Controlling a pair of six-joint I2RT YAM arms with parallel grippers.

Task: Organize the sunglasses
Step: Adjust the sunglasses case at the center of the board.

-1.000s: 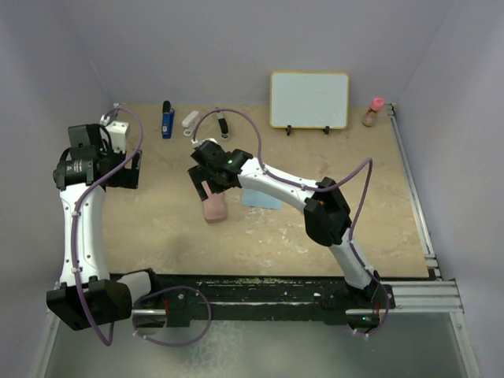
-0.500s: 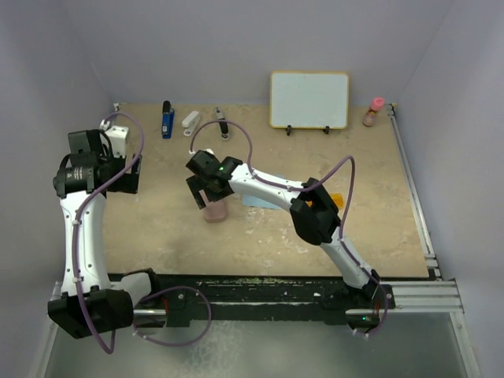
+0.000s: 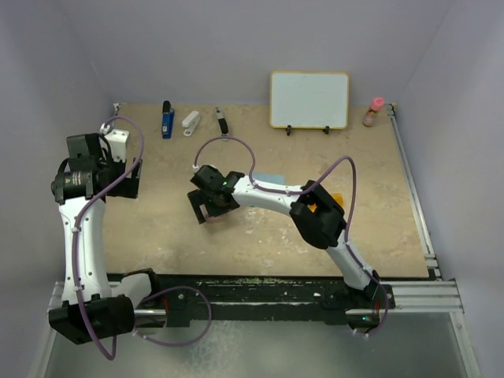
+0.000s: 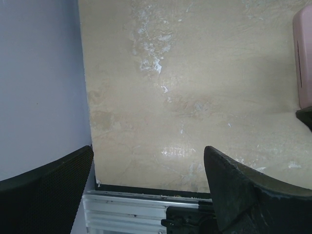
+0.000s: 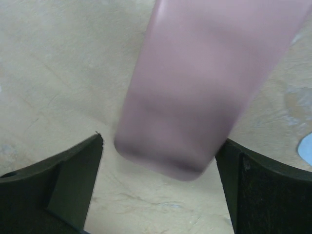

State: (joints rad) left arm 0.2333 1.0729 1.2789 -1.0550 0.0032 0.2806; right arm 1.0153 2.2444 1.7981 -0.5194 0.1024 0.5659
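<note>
While the right gripper (image 5: 161,146) hangs low over the table (image 3: 378,220) a little left of centre, its jaws stand wide. The pink case (image 5: 195,83) lies lengthwise between its fingers (image 5: 68,185), blurred in the wrist view. Bare table shows on either side of the case's near end, so nothing is clamped. The sunglasses (image 3: 337,198) lie right of centre, just beside the right arm's elbow and partly hidden by it, well apart from the case and from both grippers. A corner of light blue cloth (image 3: 269,176) peeks out on the far side of the right forearm, between the case and the sunglasses. The left gripper (image 4: 148,161) hangs over bare table by the left wall, spread wide and empty. A whiteboard (image 3: 309,100) stands at the far edge.
</note>
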